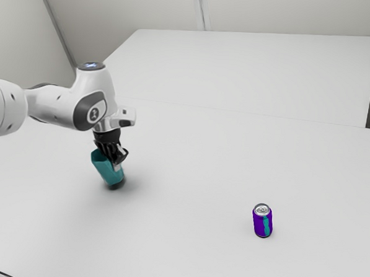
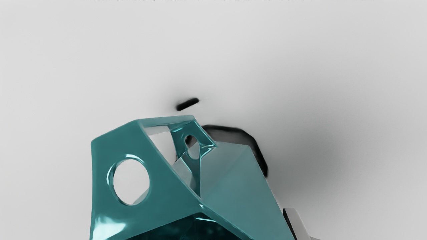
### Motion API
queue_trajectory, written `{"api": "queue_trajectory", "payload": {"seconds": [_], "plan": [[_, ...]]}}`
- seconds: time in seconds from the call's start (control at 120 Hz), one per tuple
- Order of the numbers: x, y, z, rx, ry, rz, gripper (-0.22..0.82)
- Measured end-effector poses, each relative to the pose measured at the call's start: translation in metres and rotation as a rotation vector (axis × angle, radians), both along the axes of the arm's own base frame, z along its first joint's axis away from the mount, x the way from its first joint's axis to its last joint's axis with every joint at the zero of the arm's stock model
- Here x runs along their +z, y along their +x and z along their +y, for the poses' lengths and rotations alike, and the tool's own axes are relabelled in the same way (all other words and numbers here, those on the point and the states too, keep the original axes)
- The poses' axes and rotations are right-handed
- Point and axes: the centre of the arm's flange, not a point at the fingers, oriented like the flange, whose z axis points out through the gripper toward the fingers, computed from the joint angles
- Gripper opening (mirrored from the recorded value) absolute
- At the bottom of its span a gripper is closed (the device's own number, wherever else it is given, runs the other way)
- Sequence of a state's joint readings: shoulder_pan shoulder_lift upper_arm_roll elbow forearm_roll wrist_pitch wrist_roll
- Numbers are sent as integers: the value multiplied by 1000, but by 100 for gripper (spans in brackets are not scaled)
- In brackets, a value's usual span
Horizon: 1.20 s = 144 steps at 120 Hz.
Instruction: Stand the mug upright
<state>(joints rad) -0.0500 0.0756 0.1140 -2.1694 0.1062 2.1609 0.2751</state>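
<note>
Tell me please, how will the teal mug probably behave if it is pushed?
The mug is probably stiff, as its walls show crisp, flat faces. Its glossy surface could be slippery. It leans in the exterior view, so a push may tip it, though those flat faces would likely limit rolling.

Wide passage over table [image 1: 185, 194] between mug [image 1: 107, 168] and can [image 1: 259, 223]; far end open.
</note>
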Motion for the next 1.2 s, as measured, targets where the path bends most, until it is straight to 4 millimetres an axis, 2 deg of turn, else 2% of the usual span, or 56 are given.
{"api": "queue_trajectory", "payload": {"seconds": [0.492,0.675,0.808,0.9,0.992,1.1,1.2], "plan": [[-20,9,-7,14,77,-19,-18],[-20,9,-7,33,70,-23,22],[-14,10,-6,32,76,-35,40],[-5,11,-5,34,78,-51,47],[13,16,-4,37,79,-81,52],[53,21,-3,48,75,-135,55],[103,33,-1,65,74,-195,57]]}}
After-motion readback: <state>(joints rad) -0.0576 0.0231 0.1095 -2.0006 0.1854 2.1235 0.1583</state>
